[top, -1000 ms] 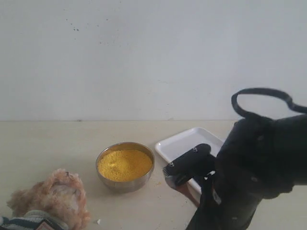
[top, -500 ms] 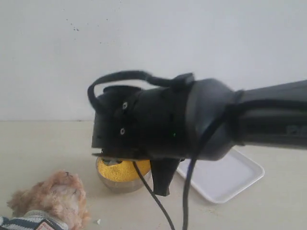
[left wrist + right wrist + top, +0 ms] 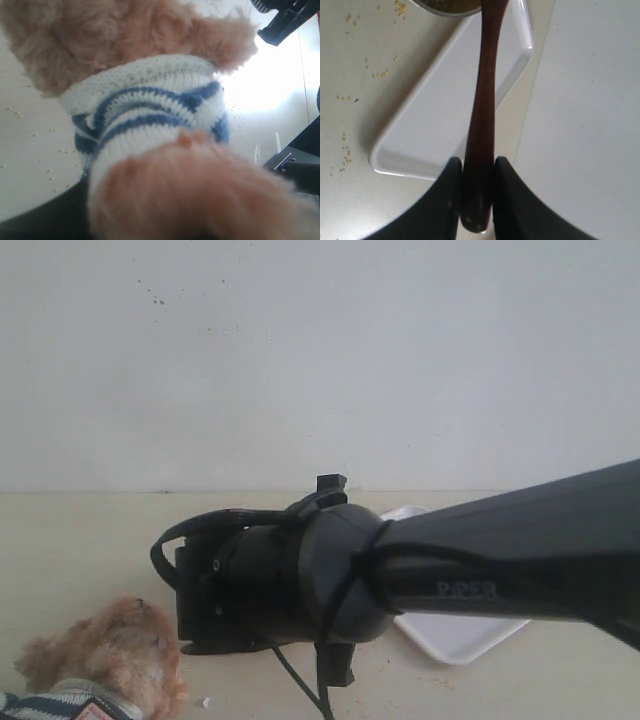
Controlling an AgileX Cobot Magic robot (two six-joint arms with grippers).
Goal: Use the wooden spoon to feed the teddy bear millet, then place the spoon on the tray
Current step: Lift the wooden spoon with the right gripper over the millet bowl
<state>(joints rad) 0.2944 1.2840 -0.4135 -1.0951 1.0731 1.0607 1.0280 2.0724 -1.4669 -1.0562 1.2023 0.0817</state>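
Note:
The teddy bear (image 3: 110, 655) sits at the near left; up close, its striped shirt (image 3: 150, 110) and fur fill the left wrist view. Fur covers my left gripper's fingers, which appear closed on a furry part of the bear (image 3: 200, 195). My right gripper (image 3: 477, 162) is shut on the handle of the dark wooden spoon (image 3: 485, 85). The spoon reaches over the white tray (image 3: 420, 135) to the steel bowl (image 3: 437, 7) of millet (image 3: 457, 4). In the exterior view my right arm (image 3: 300, 585) hides the bowl and the spoon.
Stray yellow grains (image 3: 380, 74) lie on the table beside the tray, and more (image 3: 55, 150) lie near the bear. Part of the tray (image 3: 460, 635) shows under the right arm. A pale wall stands behind the table.
My right arm has swung from the near right across to the left and has come down in front of the bowl, hiding it. The bear has not moved.

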